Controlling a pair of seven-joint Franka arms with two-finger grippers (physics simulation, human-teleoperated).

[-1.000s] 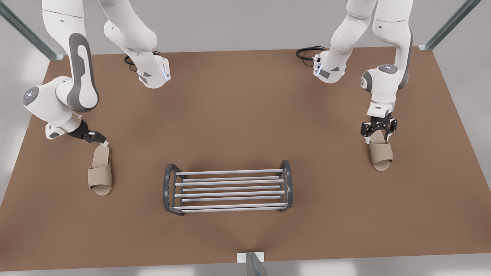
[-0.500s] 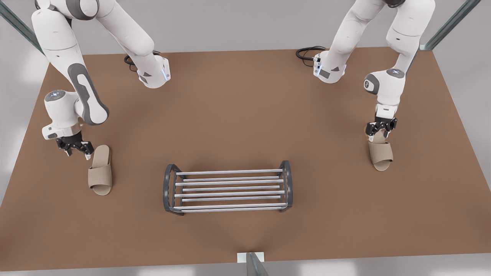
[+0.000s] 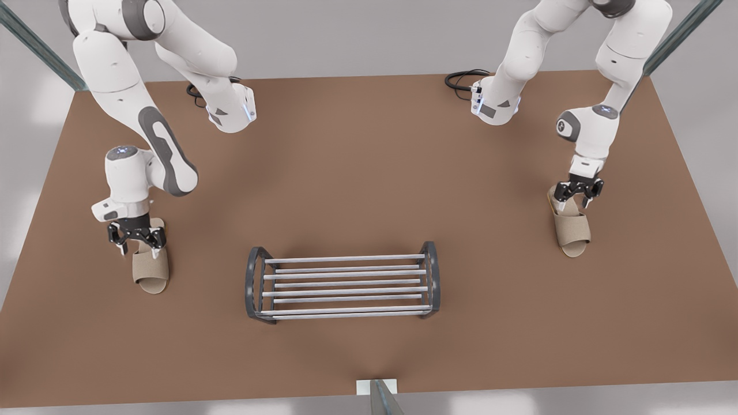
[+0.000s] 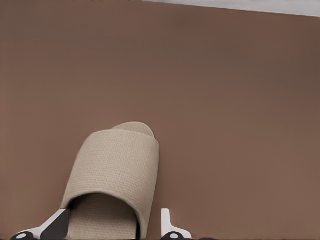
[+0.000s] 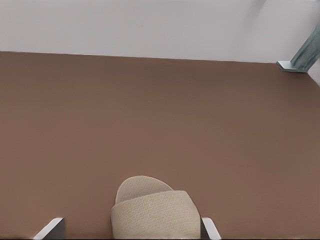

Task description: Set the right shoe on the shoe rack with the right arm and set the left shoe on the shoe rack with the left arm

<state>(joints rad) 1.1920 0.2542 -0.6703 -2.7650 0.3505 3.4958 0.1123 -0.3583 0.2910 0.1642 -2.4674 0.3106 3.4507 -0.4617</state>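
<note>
Front view: shoe rack (image 3: pixel 343 283) standing mid-table (image 3: pixel 357 173), bare of shoes. Left shoe (image 3: pixel 151 268) flat at the front view's left, left gripper (image 3: pixel 137 241) spread wide over its heel. Right shoe (image 3: pixel 571 230) flat at the front view's right, right gripper (image 3: pixel 578 193) likewise released above its heel.

Left wrist view: left shoe (image 4: pixel 117 170) between parted fingers (image 4: pixel 164 220), nearer one.

Right wrist view: right shoe (image 5: pixel 152 210) between parted fingers (image 5: pixel 207 227), close to the right-hand one.
</note>
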